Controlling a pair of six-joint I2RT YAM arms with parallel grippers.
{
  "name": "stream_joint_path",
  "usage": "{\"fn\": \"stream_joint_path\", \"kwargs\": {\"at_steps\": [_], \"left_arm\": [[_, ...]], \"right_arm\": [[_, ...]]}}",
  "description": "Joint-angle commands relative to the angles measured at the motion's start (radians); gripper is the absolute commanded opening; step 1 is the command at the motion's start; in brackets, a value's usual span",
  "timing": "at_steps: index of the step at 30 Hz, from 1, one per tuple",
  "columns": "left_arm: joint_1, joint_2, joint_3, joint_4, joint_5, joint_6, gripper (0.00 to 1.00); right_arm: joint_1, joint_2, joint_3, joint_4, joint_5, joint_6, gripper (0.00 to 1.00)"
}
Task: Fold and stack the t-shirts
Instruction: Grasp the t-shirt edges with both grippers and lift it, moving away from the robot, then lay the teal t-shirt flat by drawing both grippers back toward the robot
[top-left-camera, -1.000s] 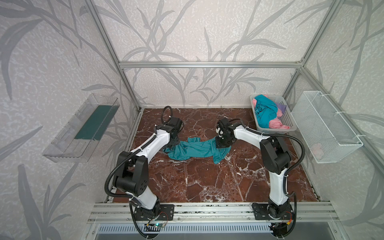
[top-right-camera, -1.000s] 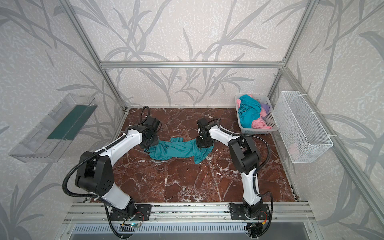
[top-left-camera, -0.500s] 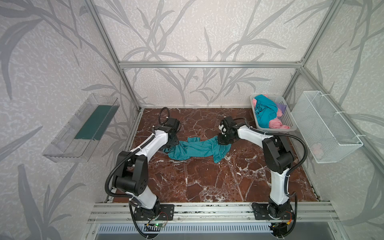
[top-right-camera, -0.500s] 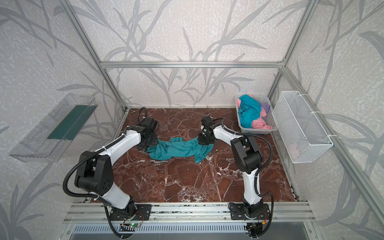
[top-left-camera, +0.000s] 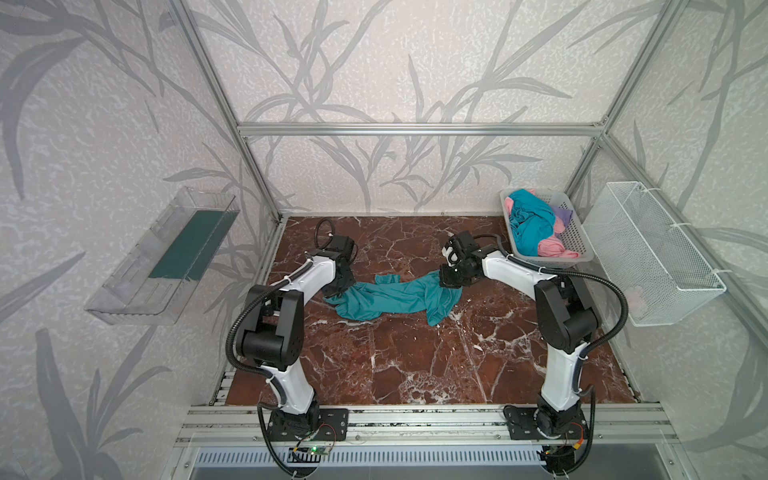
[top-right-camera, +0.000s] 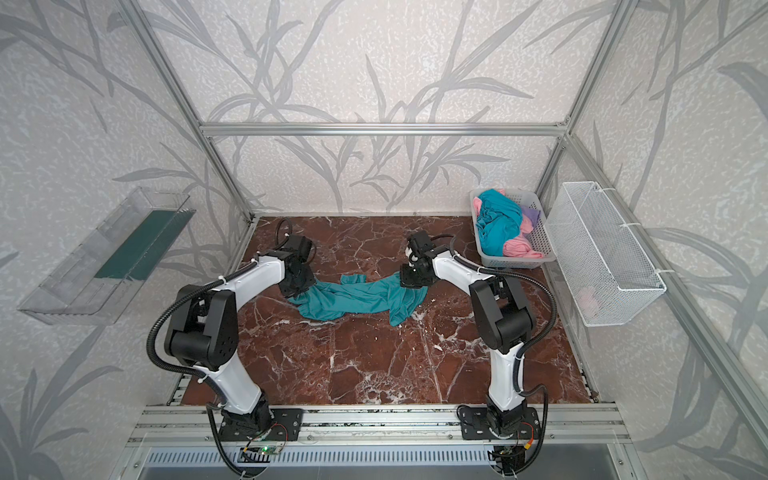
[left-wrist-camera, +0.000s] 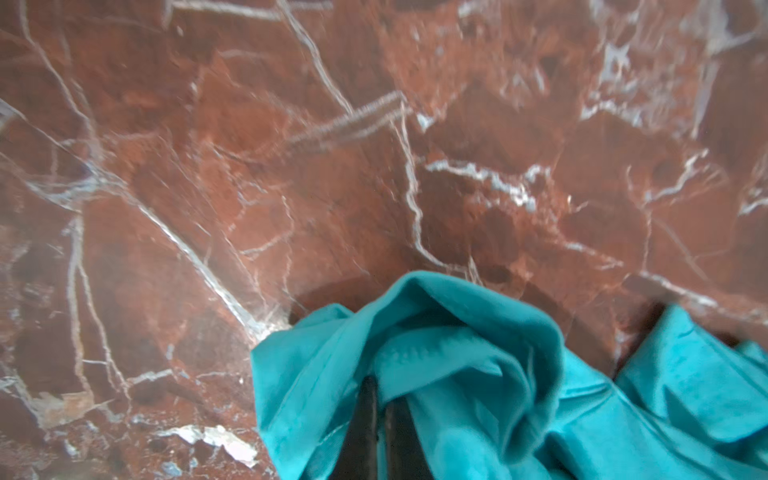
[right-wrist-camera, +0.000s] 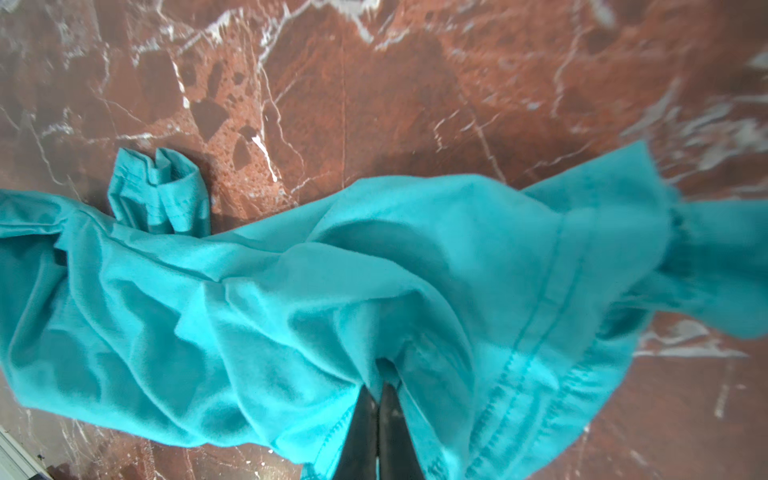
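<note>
Though rumpled on the marble table (top-left-camera: 415, 365), stretched from 9 to 3 o'clock: teal t-shirt (top-left-camera: 390, 297). Pinched at 9 o'clock end by left gripper (left-wrist-camera: 380, 384), at 3 o'clock end by right gripper (right-wrist-camera: 378, 390). Heaped in basket (top-left-camera: 579, 237) at 1 o'clock: other t-shirts (top-left-camera: 530, 224).

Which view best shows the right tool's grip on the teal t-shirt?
Right wrist: the right tool, close up, shut on a fold of the teal t-shirt. Both top views hide the grip from above; left wrist shows only the shirt's other end.
</note>
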Motion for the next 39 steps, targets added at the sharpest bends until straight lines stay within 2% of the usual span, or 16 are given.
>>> {"fn": "stream_joint_path", "kwargs": {"at_steps": [1,5,9,13,15,18,20,23,25,29,31,34,36,39], "left_arm": [[0.025,-0.064,0.093,-0.043,-0.034,0.033,0.0],[0.05,-0.089,0.231,-0.057,-0.079,0.081,0.0],[0.055,-0.07,0.471,-0.102,-0.11,0.13,0.0],[0.056,-0.061,0.698,-0.161,-0.16,0.172,0.0],[0.055,-0.086,0.762,-0.162,-0.191,0.195,0.0],[0.055,-0.157,0.764,-0.132,-0.222,0.223,0.0],[0.055,-0.22,0.703,-0.097,-0.21,0.229,0.0],[0.055,-0.333,0.525,-0.046,-0.141,0.212,0.0],[0.054,-0.407,0.359,-0.016,-0.094,0.162,0.0],[0.044,-0.559,-0.068,0.09,0.042,0.018,0.0],[0.031,-0.597,-0.249,0.13,0.091,-0.044,0.13],[-0.002,-0.623,-0.411,0.127,0.131,-0.105,0.46],[-0.029,-0.641,-0.441,0.094,0.121,-0.116,0.56],[-0.058,-0.642,-0.414,0.061,0.09,-0.104,0.6]], "right_arm": [[-0.028,-0.066,0.015,-0.036,0.022,-0.008,0.0],[-0.073,-0.066,0.129,-0.077,0.025,-0.014,0.0],[-0.097,-0.044,0.374,-0.153,0.055,-0.036,0.0],[-0.104,-0.054,0.598,-0.188,0.134,-0.064,0.0],[-0.111,-0.085,0.666,-0.181,0.177,-0.074,0.0],[-0.117,-0.16,0.661,-0.133,0.232,-0.088,0.0],[-0.117,-0.225,0.603,-0.093,0.253,-0.091,0.0],[-0.119,-0.33,0.463,-0.041,0.258,-0.079,0.0],[-0.119,-0.388,0.36,-0.021,0.242,-0.066,0.0],[-0.114,-0.501,0.064,0.024,0.158,0.005,0.0],[-0.106,-0.547,-0.095,0.04,0.138,0.038,0.0],[-0.102,-0.597,-0.292,0.044,0.133,0.064,0.0],[-0.103,-0.621,-0.366,0.028,0.145,0.061,0.0],[-0.102,-0.637,-0.408,0.014,0.151,0.044,0.0]]}}
